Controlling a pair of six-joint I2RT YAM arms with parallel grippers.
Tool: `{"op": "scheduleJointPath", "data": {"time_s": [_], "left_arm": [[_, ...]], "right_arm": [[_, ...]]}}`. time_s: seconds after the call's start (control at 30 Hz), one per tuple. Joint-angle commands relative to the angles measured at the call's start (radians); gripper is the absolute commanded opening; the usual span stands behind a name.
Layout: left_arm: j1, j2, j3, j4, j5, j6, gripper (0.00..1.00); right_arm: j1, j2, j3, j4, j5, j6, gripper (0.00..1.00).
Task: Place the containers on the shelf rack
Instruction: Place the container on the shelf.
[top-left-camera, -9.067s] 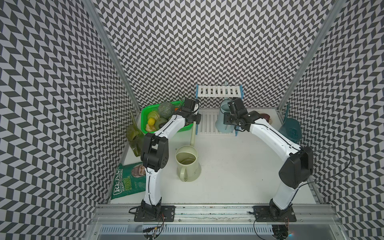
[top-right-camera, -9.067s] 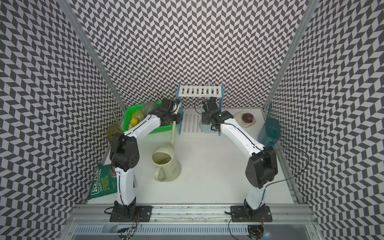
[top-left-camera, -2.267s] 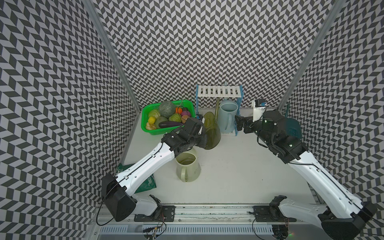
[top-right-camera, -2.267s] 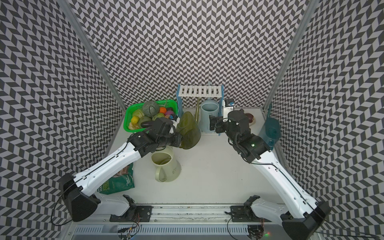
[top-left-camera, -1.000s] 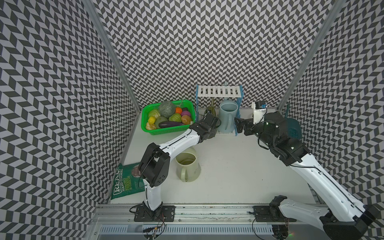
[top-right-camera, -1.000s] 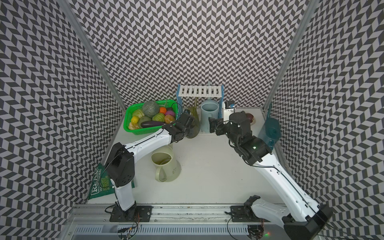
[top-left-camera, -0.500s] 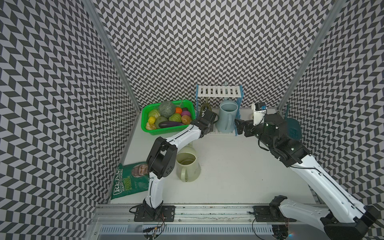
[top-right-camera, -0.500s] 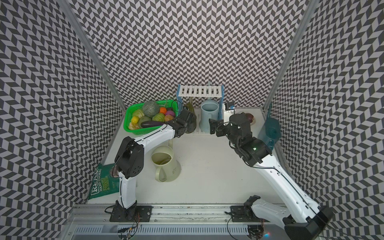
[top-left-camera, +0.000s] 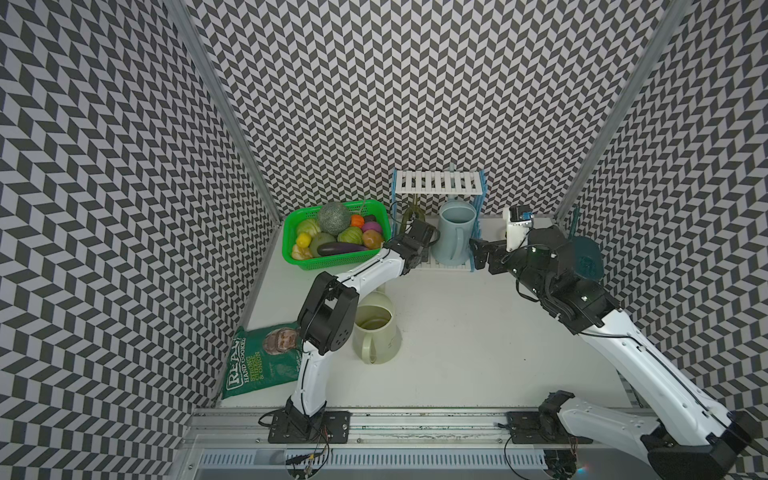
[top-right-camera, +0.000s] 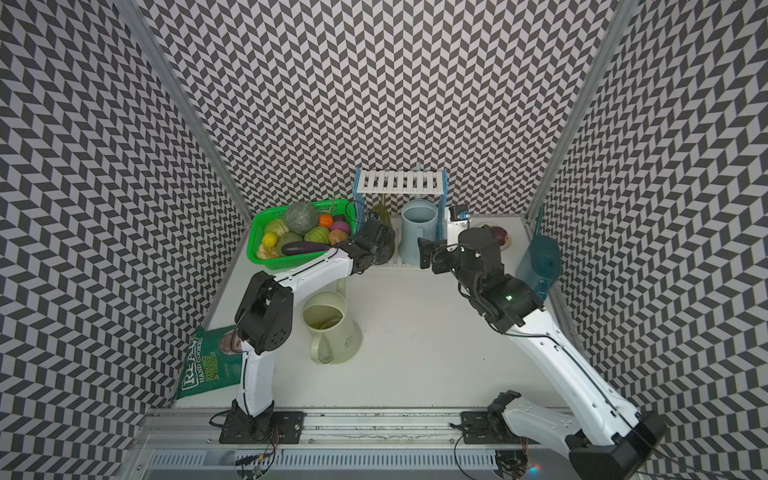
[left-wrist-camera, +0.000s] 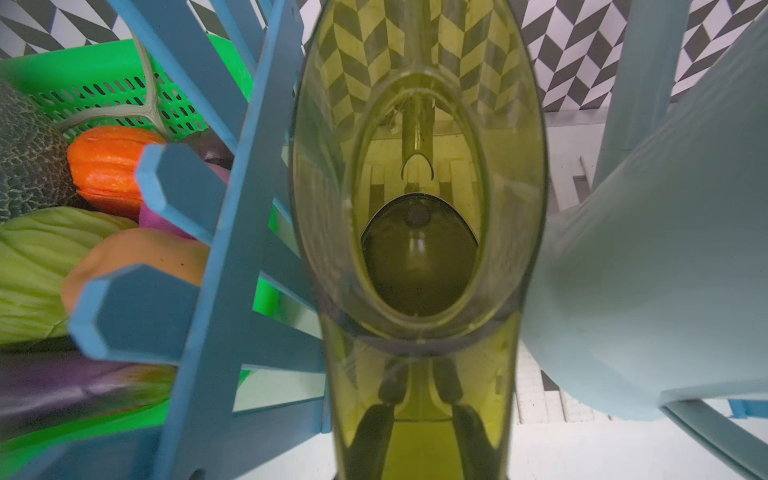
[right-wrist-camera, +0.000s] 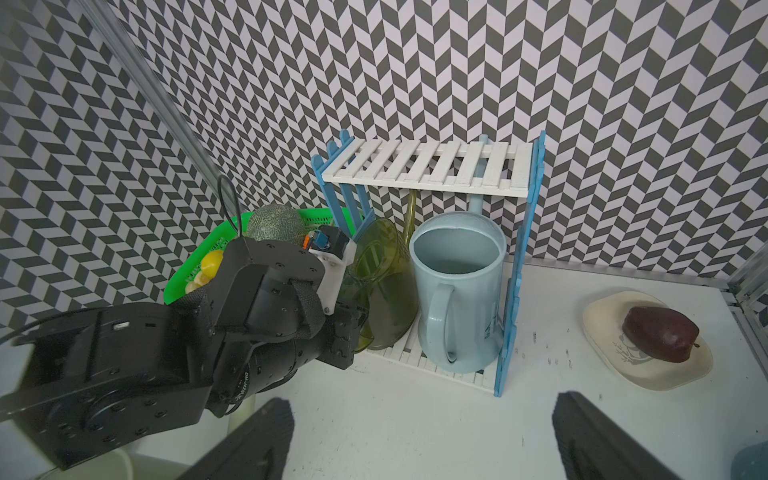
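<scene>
Within the last few seconds the left claw (left-wrist-camera: 419, 395) has carried the translucent olive-green plastic watering can (right-wrist-camera: 386, 291) off the white bench (top-left-camera: 457, 332). It now sits on the lower tier of the small shelf rack with white slats and light blue picket sides (right-wrist-camera: 428, 166), just beside the smooth, opaque pale blue can (right-wrist-camera: 457, 282). The olive can leans toward the claw, which grips its thin handle. Two of four look shelved. The glossy cream can (top-left-camera: 376, 332) and dark teal translucent can (top-right-camera: 540, 257) wait on the bench. The right claw (right-wrist-camera: 424, 403) gapes wide, empty.
</scene>
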Motion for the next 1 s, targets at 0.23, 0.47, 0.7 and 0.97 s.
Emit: {"op": "scheduleJointPath", "data": {"time_s": [0.23, 0.47, 0.7, 0.97], "left_arm": [[-0.002, -0.032, 0.043, 0.007, 0.0, 0.016, 0.44], [-0.003, -0.093, 0.042, -0.029, 0.022, 0.019, 0.47], [-0.012, -0.198, 0.041, -0.045, 0.035, 0.045, 0.52], [-0.012, -0.357, 0.024, -0.024, 0.161, 0.186, 0.72]], "right_arm": [[-0.005, -0.023, -0.001, 0.015, -0.008, 0.001, 1.0], [-0.006, -0.038, 0.006, -0.004, 0.015, 0.003, 1.0], [-0.069, -0.019, 0.02, -0.036, 0.017, 0.041, 1.0], [-0.304, 0.007, 0.002, -0.158, 0.087, 0.102, 1.0]]}}
